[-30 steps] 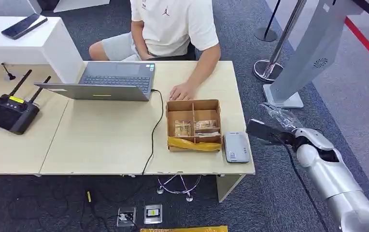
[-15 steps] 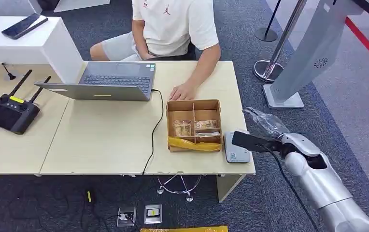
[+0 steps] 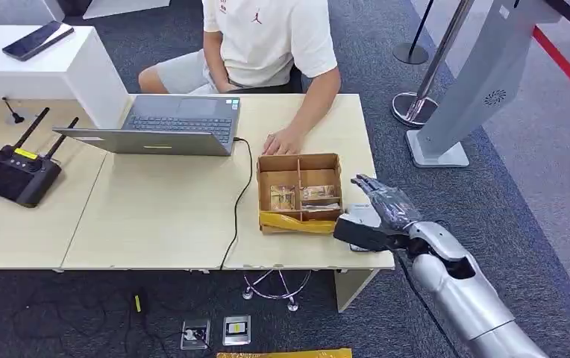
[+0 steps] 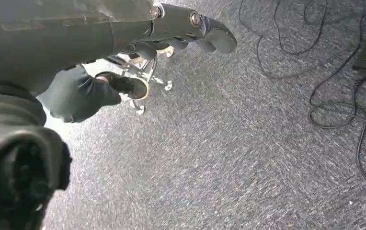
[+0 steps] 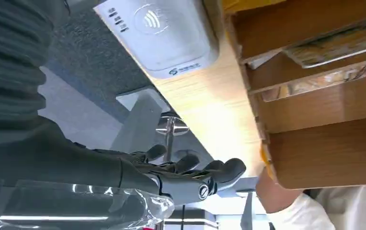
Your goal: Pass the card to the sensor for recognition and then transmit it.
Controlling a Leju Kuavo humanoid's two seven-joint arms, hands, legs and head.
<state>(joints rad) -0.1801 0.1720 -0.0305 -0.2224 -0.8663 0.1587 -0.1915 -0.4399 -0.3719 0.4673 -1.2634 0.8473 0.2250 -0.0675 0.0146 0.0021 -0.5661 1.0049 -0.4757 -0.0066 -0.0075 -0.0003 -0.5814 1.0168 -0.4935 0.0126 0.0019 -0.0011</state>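
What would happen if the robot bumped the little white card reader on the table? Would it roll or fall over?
Probably neither. The card reader is flat and low, lying on its broad back, so it should slide rather than tip or roll. Its smooth plastic shell on the smooth table may skid easily. It sits near the table's edge, so a hard bump might push it off.

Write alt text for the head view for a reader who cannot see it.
The robot's right hand is open and empty near the white card reader at the desk's right edge, beside a cardboard box. A seated person rests a hand behind the box, near an open laptop.
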